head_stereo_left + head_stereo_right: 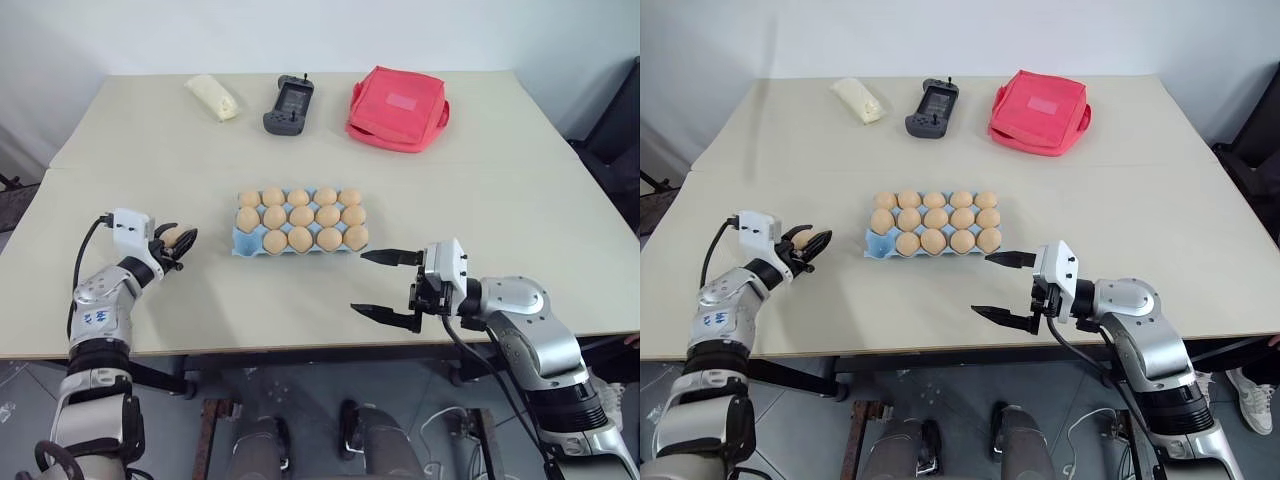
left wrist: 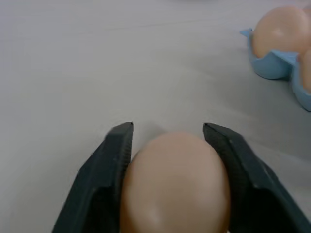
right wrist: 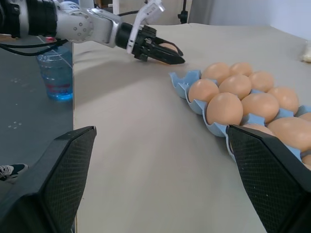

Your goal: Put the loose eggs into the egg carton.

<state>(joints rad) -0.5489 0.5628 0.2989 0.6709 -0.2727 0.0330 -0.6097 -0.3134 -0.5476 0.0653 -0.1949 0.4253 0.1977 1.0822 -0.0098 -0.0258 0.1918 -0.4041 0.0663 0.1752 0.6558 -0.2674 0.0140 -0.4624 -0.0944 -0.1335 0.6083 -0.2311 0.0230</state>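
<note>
One loose tan egg (image 1: 172,237) sits between the black fingers of my left gripper (image 1: 185,247), which is shut on it just above the table, a short way left of the egg carton (image 1: 240,245). Up close, the egg (image 2: 175,189) bulges between both fingers (image 2: 109,160). The light blue carton holds several eggs (image 1: 301,215); its front-left cup looks empty. My right gripper (image 1: 357,282) stands open near the carton's front right corner, pointing left, with nothing between its fingers. Looking along the right gripper, the carton (image 3: 182,80) lies close on one side and the left gripper (image 3: 165,53) is beyond it.
Along the table's far side lie a pale yellow packet (image 1: 213,97), a black handheld controller (image 1: 289,104) and a red fabric pouch (image 1: 398,107). A water bottle (image 3: 57,73) stands on the floor beyond the table's near edge.
</note>
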